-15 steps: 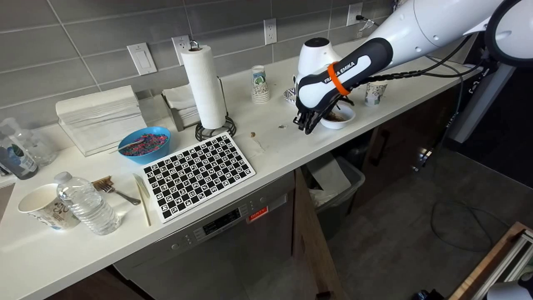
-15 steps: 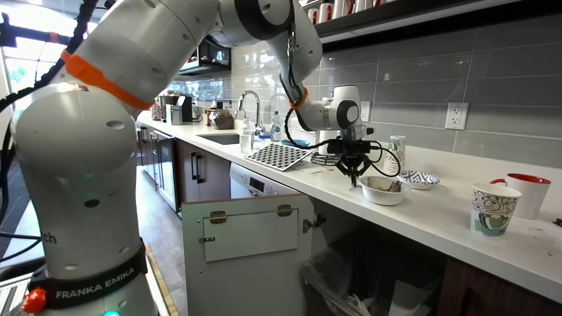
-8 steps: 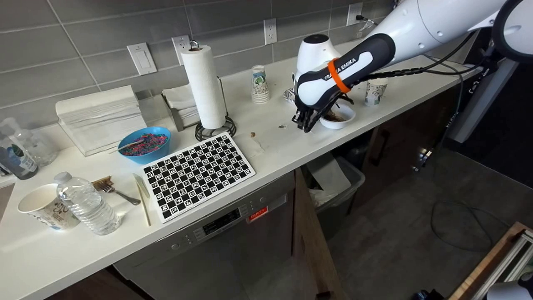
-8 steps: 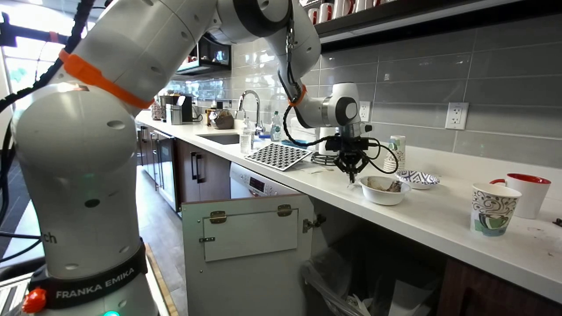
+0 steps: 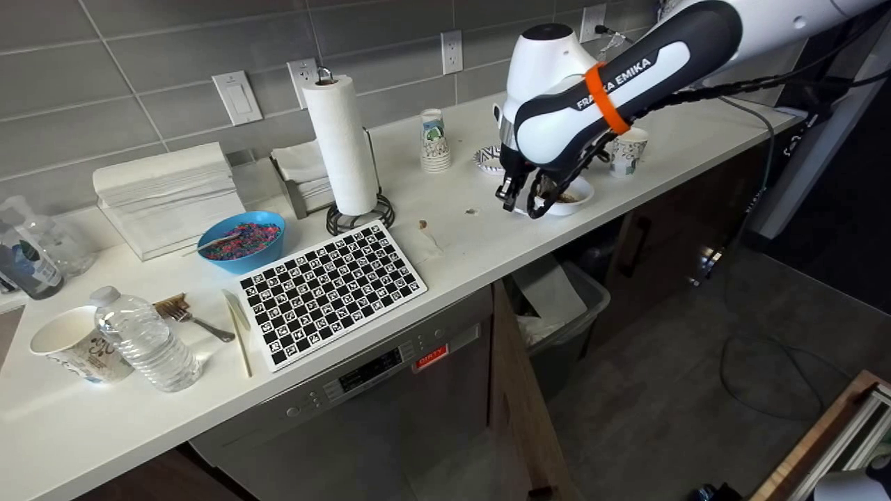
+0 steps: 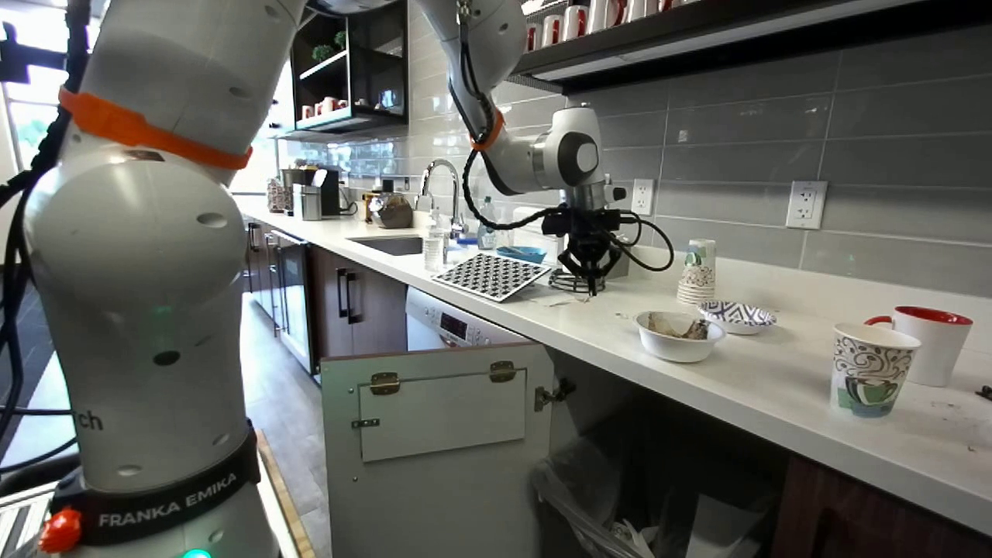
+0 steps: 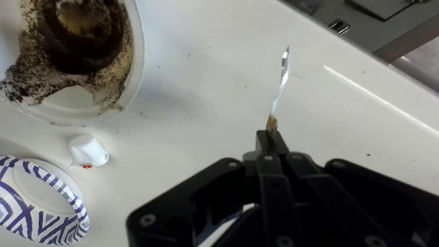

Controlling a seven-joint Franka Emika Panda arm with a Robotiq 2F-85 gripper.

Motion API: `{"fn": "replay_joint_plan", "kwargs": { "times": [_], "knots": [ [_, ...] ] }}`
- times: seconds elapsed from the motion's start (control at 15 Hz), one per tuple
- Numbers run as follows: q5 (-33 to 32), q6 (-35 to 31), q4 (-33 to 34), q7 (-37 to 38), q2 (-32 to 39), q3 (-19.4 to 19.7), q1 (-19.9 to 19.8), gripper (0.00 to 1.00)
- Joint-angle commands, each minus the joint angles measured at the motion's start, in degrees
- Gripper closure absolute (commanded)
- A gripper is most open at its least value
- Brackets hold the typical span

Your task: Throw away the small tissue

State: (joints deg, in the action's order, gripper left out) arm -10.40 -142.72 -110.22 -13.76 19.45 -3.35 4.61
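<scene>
My gripper (image 7: 272, 140) is shut on a thin white and silvery scrap (image 7: 284, 77), apparently the small tissue. It sticks out beyond the fingertips in the wrist view, nearly edge-on, with a brownish part at the jaws. In both exterior views the gripper (image 5: 508, 198) (image 6: 593, 287) hangs above the counter beside the white bowl (image 6: 674, 347) of coffee grounds. The scrap is too small to make out there. The trash bin (image 5: 593, 316) with a liner stands in the open cabinet below the counter; its lined rim also shows in an exterior view (image 6: 570, 515).
The cabinet door (image 6: 442, 418) stands open in front of the bin side. A patterned bowl (image 7: 51, 219) and a small white cup (image 7: 88, 150) lie by the white bowl. A cup stack (image 5: 435, 146), paper towel roll (image 5: 341, 146) and checkered board (image 5: 330, 292) stand on the counter.
My gripper has risen from just above the counter by the white bowl and, in an exterior view, shifted left away from the bowl. The arm has drawn up with it.
</scene>
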Motion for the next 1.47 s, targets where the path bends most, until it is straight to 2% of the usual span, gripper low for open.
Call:
{"fn": "replay_joint_plan", "kwargs": {
  "times": [0.0,0.27,0.47,0.67,0.73,0.93,1.13,1.4],
  "knots": [
    [-1.0,-1.4,-10.8,0.4,-8.1,-0.5,0.0,1.0],
    [-1.2,-1.4,-18.8,0.2,-14.3,-0.9,0.0,1.0],
    [-3.2,-0.4,-23.6,2.7,-17.7,-0.3,0.0,1.0],
    [-2.6,-2.7,-27.5,1.6,-18.6,0.2,-1.0,1.0],
    [-2.4,-3.2,-28.1,3.5,-18.2,0.5,-1.3,1.0],
    [-0.3,-11.2,-30.6,3.8,-16.8,0.9,-1.9,1.0],
    [-1.6,-24.5,-33.8,6.3,-14.8,1.9,-2.7,1.0],
    [3.3,-35.8,-37.0,3.6,-11.2,0.8,-3.9,1.0]
  ]
}}
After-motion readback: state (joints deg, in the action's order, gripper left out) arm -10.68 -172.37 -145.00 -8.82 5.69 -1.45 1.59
